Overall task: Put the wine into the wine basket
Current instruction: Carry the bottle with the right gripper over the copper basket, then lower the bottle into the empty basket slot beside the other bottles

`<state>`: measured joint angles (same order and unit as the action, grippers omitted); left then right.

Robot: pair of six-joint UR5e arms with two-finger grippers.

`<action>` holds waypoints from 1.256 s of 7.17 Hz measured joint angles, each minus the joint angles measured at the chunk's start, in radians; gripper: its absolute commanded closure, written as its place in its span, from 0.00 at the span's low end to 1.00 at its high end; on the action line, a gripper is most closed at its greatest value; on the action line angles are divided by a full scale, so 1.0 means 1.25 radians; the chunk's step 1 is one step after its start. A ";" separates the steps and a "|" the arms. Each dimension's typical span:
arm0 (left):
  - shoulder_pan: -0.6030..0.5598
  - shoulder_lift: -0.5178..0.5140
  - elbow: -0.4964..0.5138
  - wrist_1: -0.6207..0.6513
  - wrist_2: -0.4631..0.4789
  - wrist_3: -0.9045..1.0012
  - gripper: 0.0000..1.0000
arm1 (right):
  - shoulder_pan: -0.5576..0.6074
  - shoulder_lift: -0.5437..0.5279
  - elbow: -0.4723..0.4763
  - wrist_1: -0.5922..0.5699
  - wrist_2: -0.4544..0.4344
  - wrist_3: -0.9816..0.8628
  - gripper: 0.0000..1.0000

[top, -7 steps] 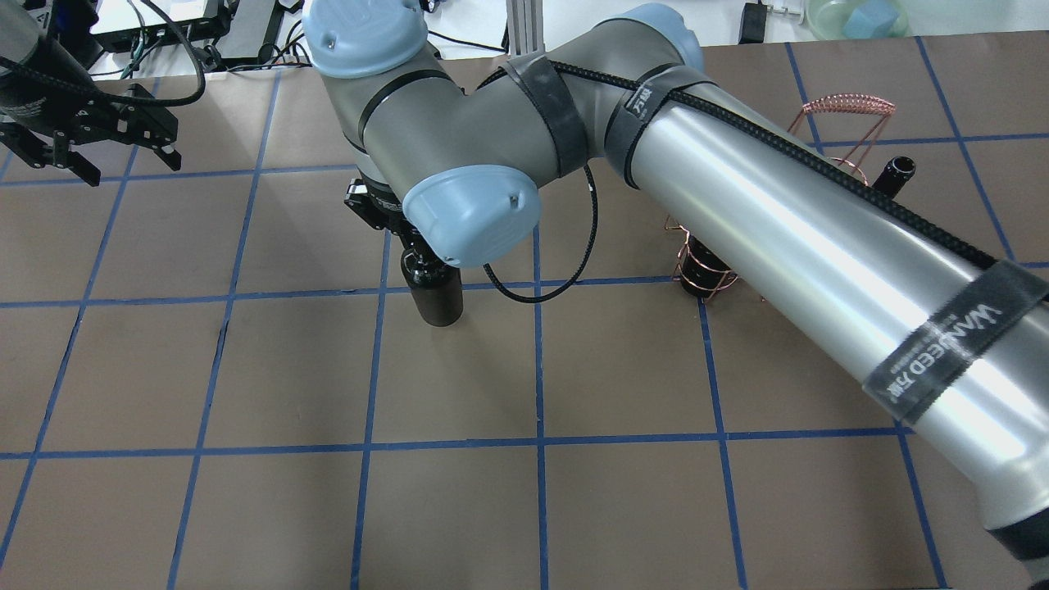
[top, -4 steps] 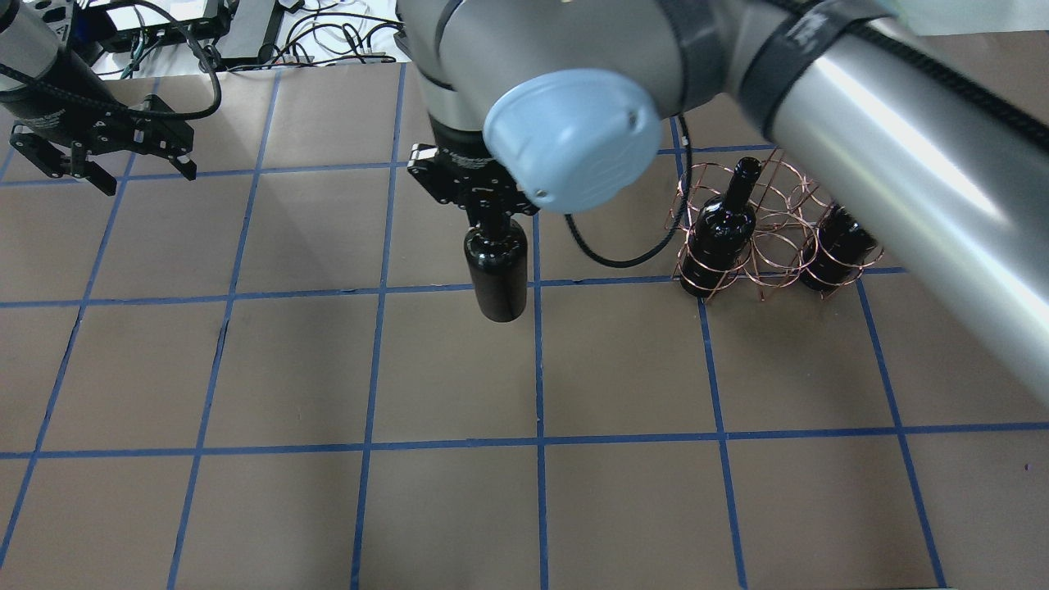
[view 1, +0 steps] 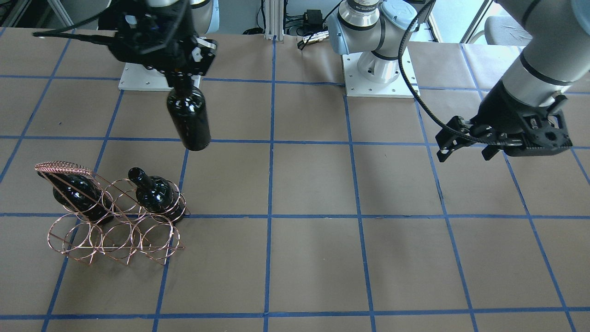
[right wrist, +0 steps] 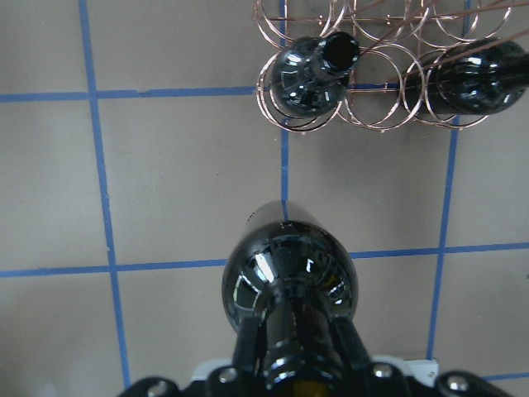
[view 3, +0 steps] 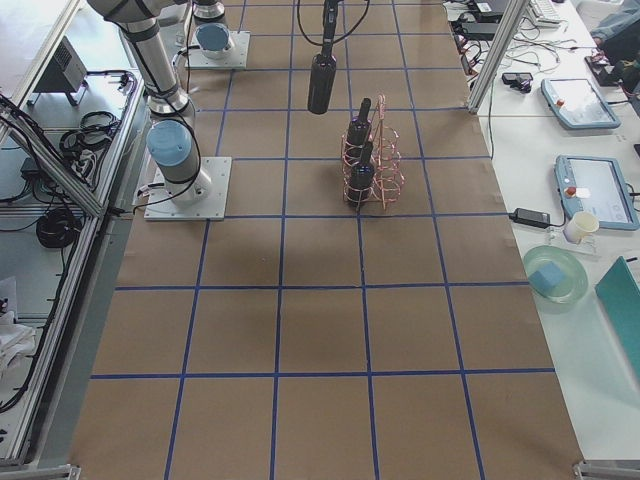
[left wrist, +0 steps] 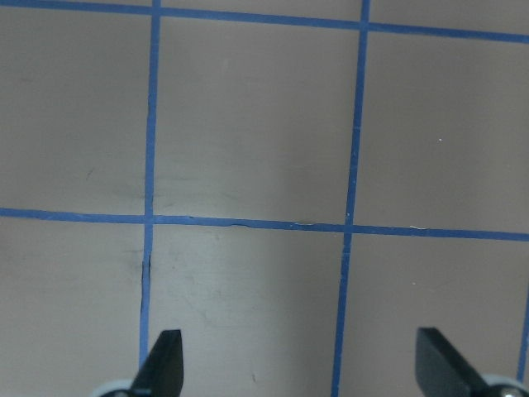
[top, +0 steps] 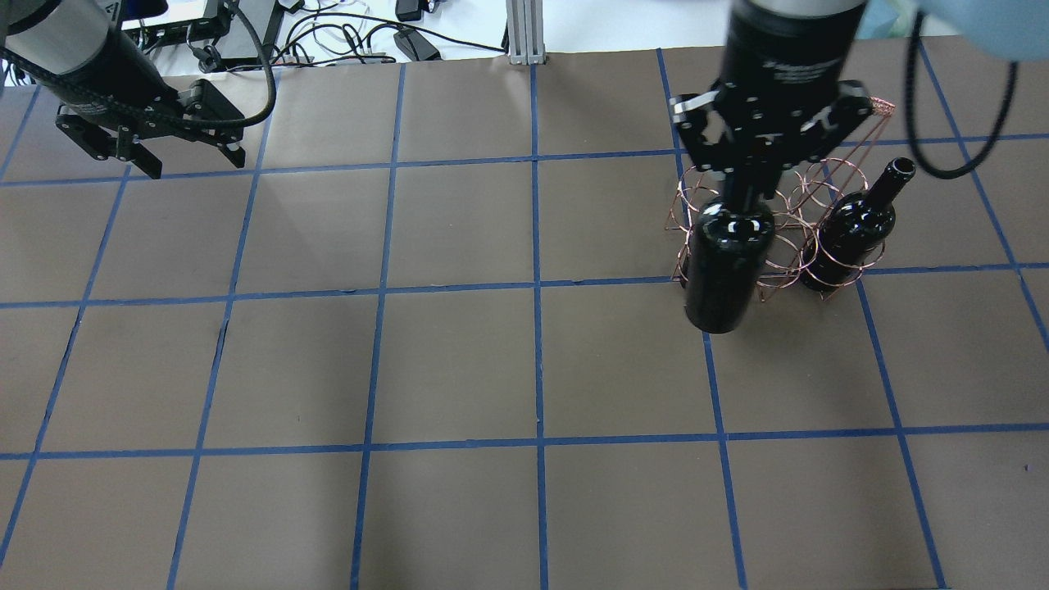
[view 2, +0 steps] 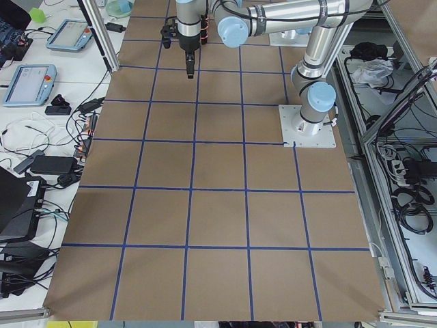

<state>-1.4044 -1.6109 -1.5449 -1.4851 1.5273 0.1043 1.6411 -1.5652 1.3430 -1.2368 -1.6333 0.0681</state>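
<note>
The right gripper [top: 750, 192] — clamped on the neck of the wine [top: 725, 262] — has swung it from mid-table to hang near the wine basket [view 1: 64, 167]. Its free middle loops seem the target; the left gripper [top: 192, 164] idles, jaws apart.

Basket [view 1: 62, 167] on right half of table [top: 459, 369], one bottle at its left end [view 1: 156, 193], another at its right end [view 1: 78, 198]. Wine [top: 721, 262] hanging from right gripper [top: 750, 192] above table, robot side of basket, near left-end bottle. Left gripper [top: 195, 164] well apart, over left half.
</note>
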 measured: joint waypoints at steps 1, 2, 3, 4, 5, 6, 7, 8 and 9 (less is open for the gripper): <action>-0.035 0.019 -0.002 -0.011 -0.006 -0.021 0.00 | -0.071 -0.018 0.003 0.015 -0.001 -0.100 1.00; -0.064 0.033 -0.004 -0.018 -0.018 -0.031 0.00 | -0.124 -0.026 0.007 -0.001 0.001 -0.160 1.00; -0.083 0.043 -0.007 -0.022 -0.028 -0.035 0.00 | -0.151 -0.024 0.020 -0.060 0.002 -0.186 1.00; -0.092 0.051 -0.013 -0.028 -0.037 -0.036 0.00 | -0.161 -0.019 0.047 -0.136 0.004 -0.198 1.00; -0.096 0.057 -0.022 -0.037 -0.038 -0.033 0.00 | -0.164 -0.015 0.079 -0.198 0.007 -0.208 1.00; -0.097 0.059 -0.028 -0.039 -0.029 -0.028 0.00 | -0.165 -0.012 0.104 -0.237 0.010 -0.228 1.00; -0.097 0.062 -0.031 -0.038 -0.015 -0.026 0.00 | -0.166 -0.006 0.116 -0.258 0.014 -0.251 1.00; -0.097 0.066 -0.031 -0.038 -0.008 -0.025 0.00 | -0.168 0.003 0.120 -0.272 0.021 -0.269 1.00; -0.098 0.069 -0.032 -0.039 -0.007 -0.025 0.00 | -0.170 0.012 0.121 -0.284 0.031 -0.288 1.00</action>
<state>-1.5263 -1.5251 -1.5843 -1.5342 1.5192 0.0735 1.4283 -1.5498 1.4947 -1.5923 -1.5951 -0.2914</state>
